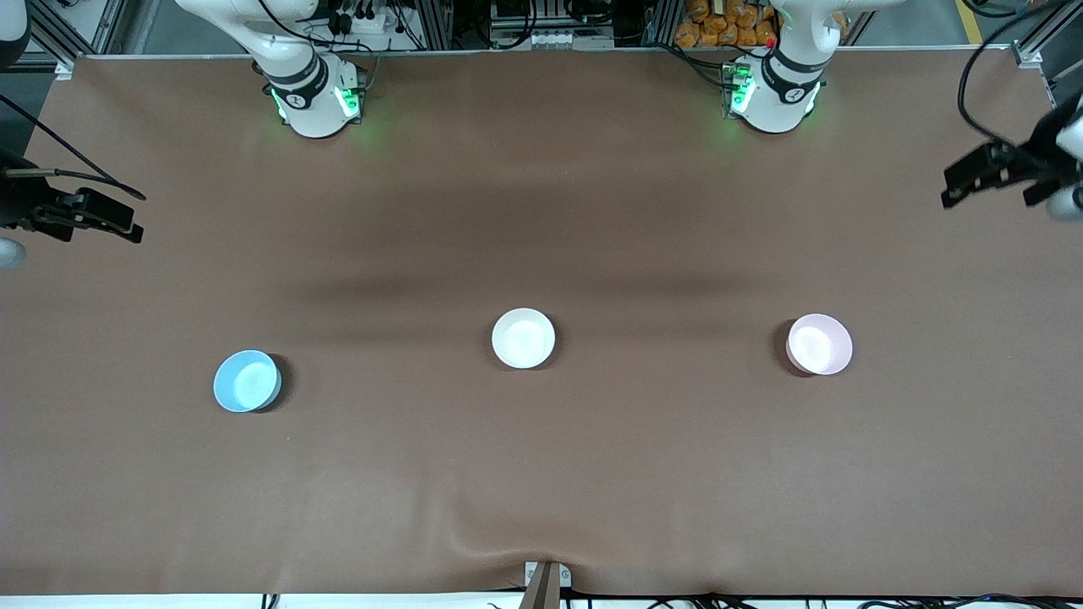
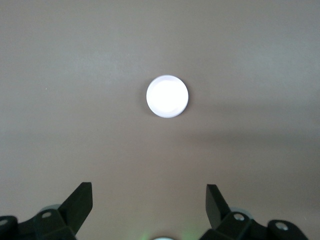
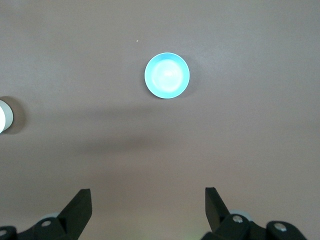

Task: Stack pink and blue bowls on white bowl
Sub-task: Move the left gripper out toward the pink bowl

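The white bowl [image 1: 524, 338] sits upright on the brown table [image 1: 541, 474] about midway between the arms' ends, with the pink bowl [image 1: 819, 344] well apart toward the left arm's end and the blue bowl [image 1: 246, 381] well apart toward the right arm's end, slightly nearer the front camera. The left gripper [image 1: 986, 178] hangs high over its end of the table, fingers spread and empty. The right gripper [image 1: 89, 218] does likewise over its own end.
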`<action>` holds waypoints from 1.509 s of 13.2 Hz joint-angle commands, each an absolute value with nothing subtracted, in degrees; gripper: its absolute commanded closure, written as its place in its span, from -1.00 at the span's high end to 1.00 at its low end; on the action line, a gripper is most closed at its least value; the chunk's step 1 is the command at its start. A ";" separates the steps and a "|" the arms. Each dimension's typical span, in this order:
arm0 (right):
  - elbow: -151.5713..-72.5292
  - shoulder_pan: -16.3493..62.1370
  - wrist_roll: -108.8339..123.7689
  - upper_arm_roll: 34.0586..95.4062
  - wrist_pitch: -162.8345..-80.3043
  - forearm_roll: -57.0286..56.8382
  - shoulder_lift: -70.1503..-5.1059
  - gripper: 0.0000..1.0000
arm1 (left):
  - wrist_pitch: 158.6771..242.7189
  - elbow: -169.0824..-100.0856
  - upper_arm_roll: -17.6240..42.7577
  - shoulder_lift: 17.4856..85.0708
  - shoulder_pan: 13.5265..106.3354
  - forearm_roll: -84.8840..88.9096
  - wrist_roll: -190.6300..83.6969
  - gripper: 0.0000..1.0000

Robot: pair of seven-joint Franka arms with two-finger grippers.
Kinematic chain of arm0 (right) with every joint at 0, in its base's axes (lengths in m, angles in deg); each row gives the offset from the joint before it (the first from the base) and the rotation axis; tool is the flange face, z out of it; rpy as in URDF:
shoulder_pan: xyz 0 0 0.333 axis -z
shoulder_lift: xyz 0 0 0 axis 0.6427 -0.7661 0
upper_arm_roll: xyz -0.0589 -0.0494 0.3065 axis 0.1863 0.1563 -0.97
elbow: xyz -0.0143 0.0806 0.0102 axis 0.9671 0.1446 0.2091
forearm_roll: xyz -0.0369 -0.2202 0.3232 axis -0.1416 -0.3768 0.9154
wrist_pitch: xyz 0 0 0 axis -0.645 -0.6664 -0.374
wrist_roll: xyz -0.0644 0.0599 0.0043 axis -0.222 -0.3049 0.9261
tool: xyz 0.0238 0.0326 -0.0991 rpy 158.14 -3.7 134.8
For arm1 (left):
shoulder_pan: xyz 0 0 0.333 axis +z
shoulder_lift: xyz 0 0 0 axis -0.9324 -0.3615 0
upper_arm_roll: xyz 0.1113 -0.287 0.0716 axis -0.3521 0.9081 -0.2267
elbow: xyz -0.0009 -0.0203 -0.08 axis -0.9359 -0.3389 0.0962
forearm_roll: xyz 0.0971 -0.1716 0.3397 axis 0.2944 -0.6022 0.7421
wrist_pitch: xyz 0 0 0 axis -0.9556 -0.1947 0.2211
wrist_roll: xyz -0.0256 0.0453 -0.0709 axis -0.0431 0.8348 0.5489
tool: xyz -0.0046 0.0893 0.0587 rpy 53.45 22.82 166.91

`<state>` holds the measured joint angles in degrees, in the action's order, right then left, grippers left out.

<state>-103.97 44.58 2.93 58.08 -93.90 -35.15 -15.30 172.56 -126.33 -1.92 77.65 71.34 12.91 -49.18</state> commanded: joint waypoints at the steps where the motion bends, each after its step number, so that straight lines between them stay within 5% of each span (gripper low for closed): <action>1: -104.00 44.65 2.52 57.96 -93.49 -35.18 -14.96 1.00 | 181.50 -136.44 -1.63 79.36 73.10 13.47 -48.25 1.00; 9: -103.99 44.56 2.52 57.96 -93.49 -35.18 -14.95 1.00 | 210.06 -155.53 -1.63 74.90 76.10 13.38 -46.32 1.00; 14: -104.00 44.39 2.52 57.96 -93.66 -35.18 -14.95 1.00 | 219.31 -155.11 -1.37 66.19 82.50 13.38 -41.48 1.00; 20: -103.99 44.48 2.52 57.96 -93.66 -35.18 -14.95 1.00 | 219.41 -154.58 -1.28 63.55 82.69 7.41 -39.98 1.00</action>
<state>-103.98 44.55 2.93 58.05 -93.83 -35.15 -15.30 219.29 -155.44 -1.77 64.77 82.37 9.43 -41.11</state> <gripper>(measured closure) 0.000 0.000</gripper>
